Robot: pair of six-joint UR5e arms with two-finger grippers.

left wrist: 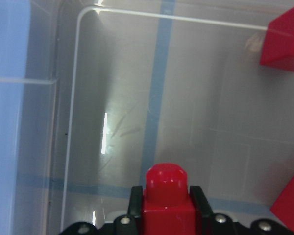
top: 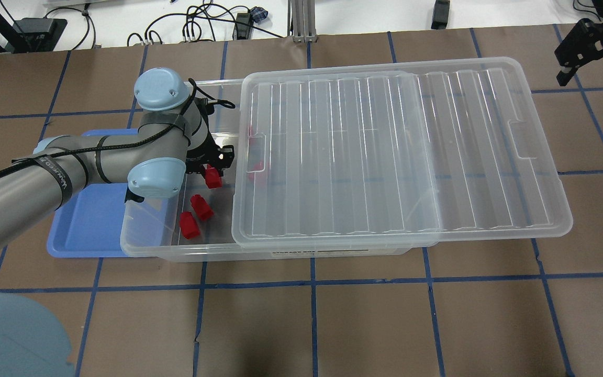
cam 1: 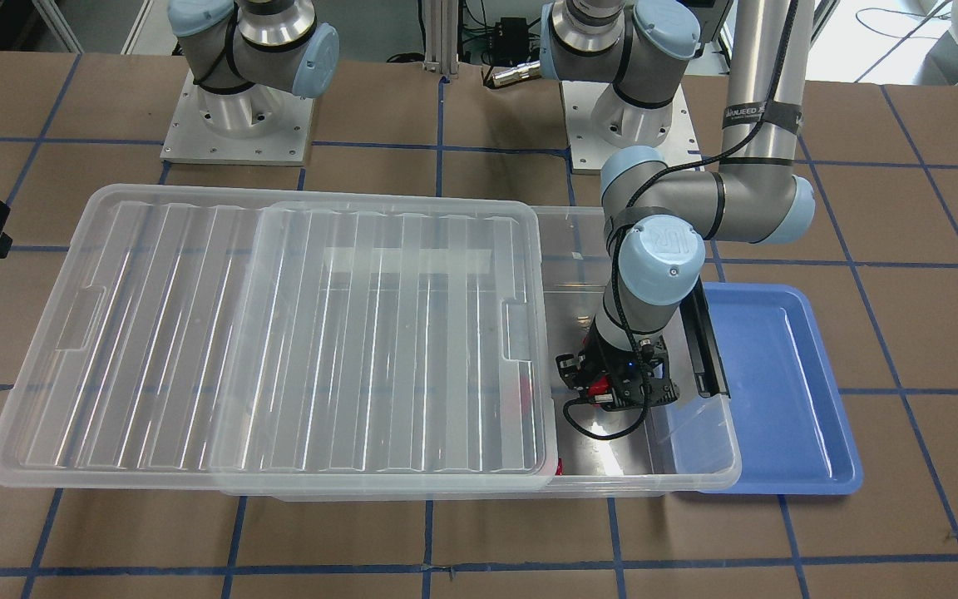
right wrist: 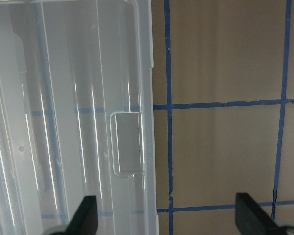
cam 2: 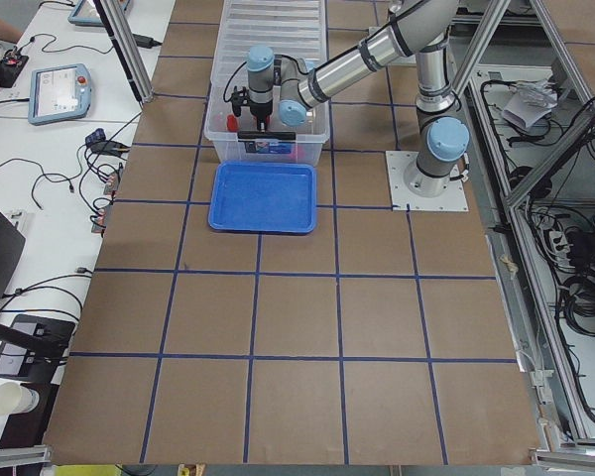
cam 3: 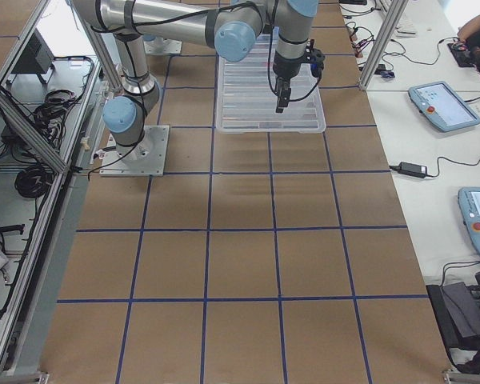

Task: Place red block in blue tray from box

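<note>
Left gripper (top: 210, 168) clamped a red block (left wrist: 167, 196) inside the box's (top: 144, 246) uncovered end, lid (top: 385, 146) offset for access | tray (top: 87, 225) sat just beside that end to receive it | right gripper (right wrist: 169, 220) hung wide, clear.

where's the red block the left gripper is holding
Overhead view, left of centre: the red block is in the left gripper inside the box's uncovered end, between the lid's edge and the blue tray.

Your table (cam 2: 297, 397) is brown sheets gridded with blue tape (top: 312, 324) (pretty tidy), white side bench (cam 2: 40, 149) drowning in cables (top: 212, 21).
</note>
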